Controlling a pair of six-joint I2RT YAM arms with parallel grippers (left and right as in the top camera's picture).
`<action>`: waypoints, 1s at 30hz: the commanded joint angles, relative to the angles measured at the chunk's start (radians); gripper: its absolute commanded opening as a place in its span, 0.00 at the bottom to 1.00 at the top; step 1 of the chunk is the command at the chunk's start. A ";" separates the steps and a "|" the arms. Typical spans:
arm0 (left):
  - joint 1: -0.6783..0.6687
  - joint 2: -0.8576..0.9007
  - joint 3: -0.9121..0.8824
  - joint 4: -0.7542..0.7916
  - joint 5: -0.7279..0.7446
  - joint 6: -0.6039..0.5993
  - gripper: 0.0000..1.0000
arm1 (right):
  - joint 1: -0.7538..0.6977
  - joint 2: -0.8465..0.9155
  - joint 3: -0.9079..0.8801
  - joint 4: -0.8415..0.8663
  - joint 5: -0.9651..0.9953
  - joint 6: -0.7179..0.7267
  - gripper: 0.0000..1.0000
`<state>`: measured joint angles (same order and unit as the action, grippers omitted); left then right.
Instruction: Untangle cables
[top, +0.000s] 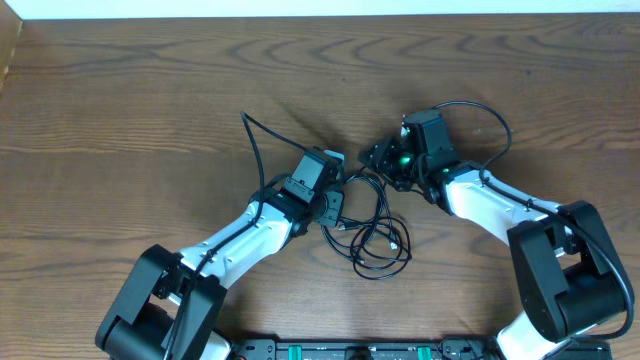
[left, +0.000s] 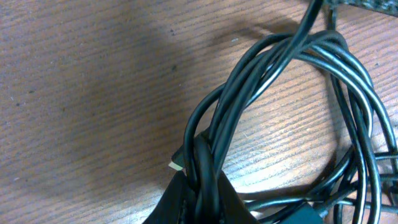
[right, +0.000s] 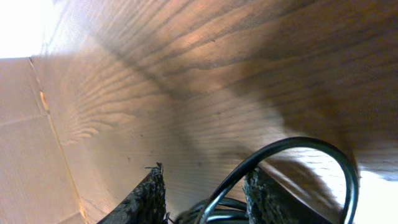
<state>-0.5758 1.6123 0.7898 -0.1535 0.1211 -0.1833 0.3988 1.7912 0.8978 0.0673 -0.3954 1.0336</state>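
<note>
Two robot arms (top: 250, 228), one tangle of black cables (left: 208, 155), one wooden table (top: 150, 90)

Overhead looks straight down; both wrist views hug the cables (left: 206, 160).

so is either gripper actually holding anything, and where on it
Left gripper pinches the black cables at a bunch of loops; right gripper is open, clamping nothing.

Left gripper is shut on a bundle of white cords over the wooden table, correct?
No: the left wrist view shows the left gripper shut on a bundle of black cords, not white, over the wooden table.
</note>
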 joint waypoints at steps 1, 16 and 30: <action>0.003 0.002 -0.001 -0.003 -0.002 0.002 0.08 | 0.025 0.044 0.011 0.021 0.045 0.115 0.32; 0.003 0.002 -0.001 -0.003 -0.002 0.002 0.08 | -0.074 0.050 0.011 0.311 -0.011 -0.047 0.01; 0.003 -0.024 0.000 0.087 0.296 0.068 0.08 | -0.254 0.008 0.011 0.134 0.022 -0.021 0.01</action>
<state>-0.5762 1.6123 0.7898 -0.1162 0.1925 -0.1791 0.1307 1.8160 0.9047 0.2604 -0.4690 1.0557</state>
